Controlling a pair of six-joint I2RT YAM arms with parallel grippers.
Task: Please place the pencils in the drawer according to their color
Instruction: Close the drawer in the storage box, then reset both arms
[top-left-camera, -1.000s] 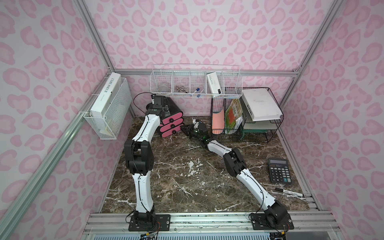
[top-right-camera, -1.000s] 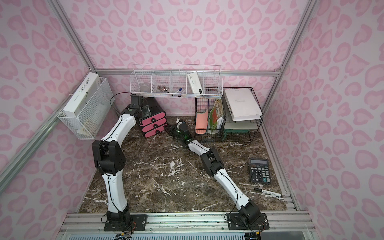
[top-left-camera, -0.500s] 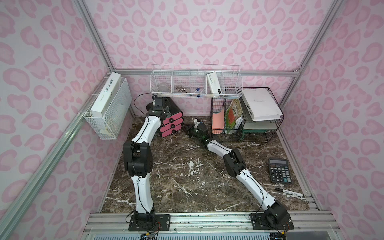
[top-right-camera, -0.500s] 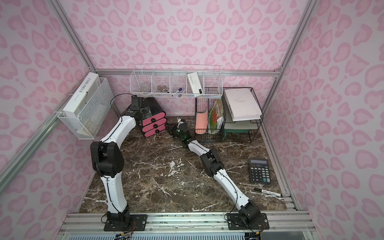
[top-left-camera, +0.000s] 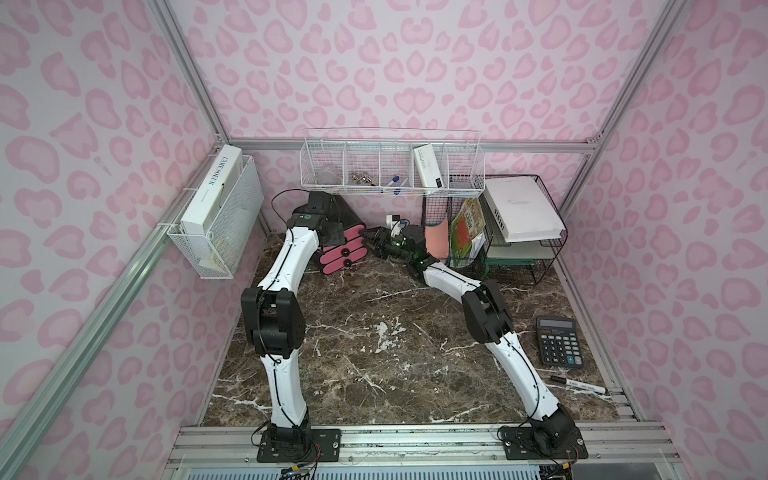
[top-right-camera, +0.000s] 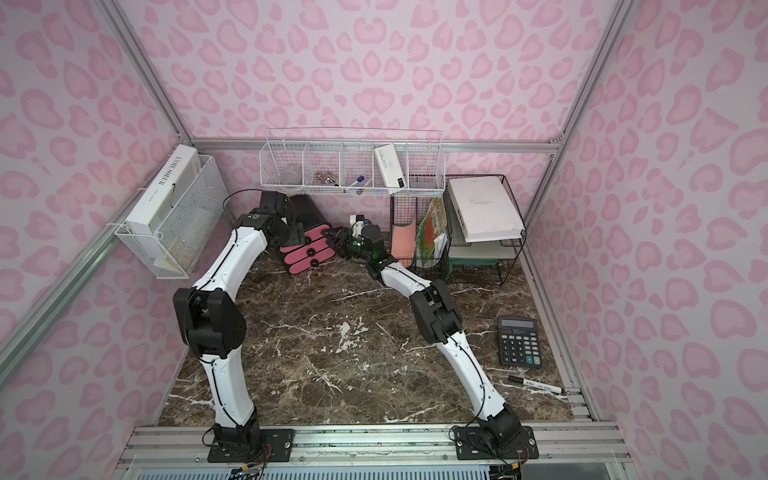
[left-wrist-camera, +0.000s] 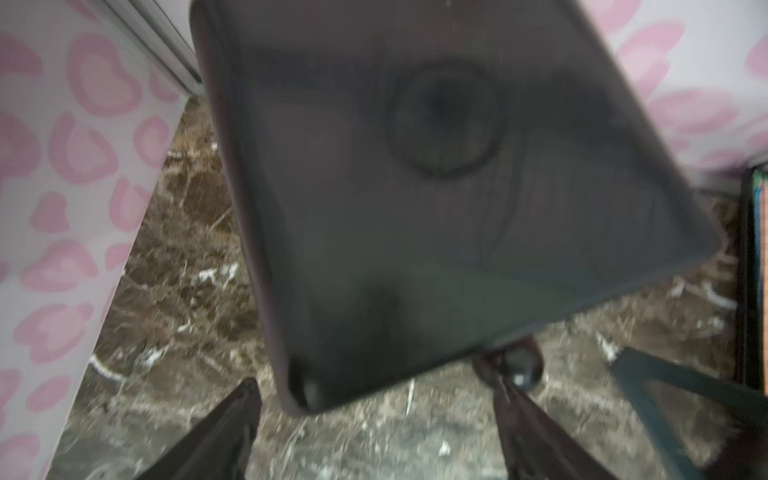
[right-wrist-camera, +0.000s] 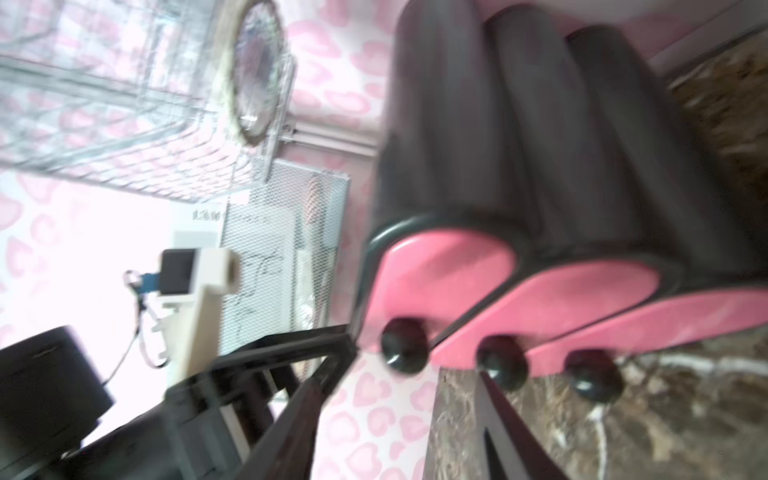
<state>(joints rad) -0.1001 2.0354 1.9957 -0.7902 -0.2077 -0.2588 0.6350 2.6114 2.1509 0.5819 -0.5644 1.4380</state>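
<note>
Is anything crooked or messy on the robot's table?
Yes. The black cabinet with pink drawers sits turned at an angle to the back wall, not square like the wire rack. A marker lies loose near the table's front edge, past the calculator.

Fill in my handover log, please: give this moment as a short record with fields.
Cabinet: small black desktop cabinet, three pink drawers all shut
Pencils: none visible
Left gripper: open, empty, over the cabinet's black shell
Right gripper: open, empty, at the round black knobs
Elsewhere: black calculator and white marker with black cap on the marble top
</note>
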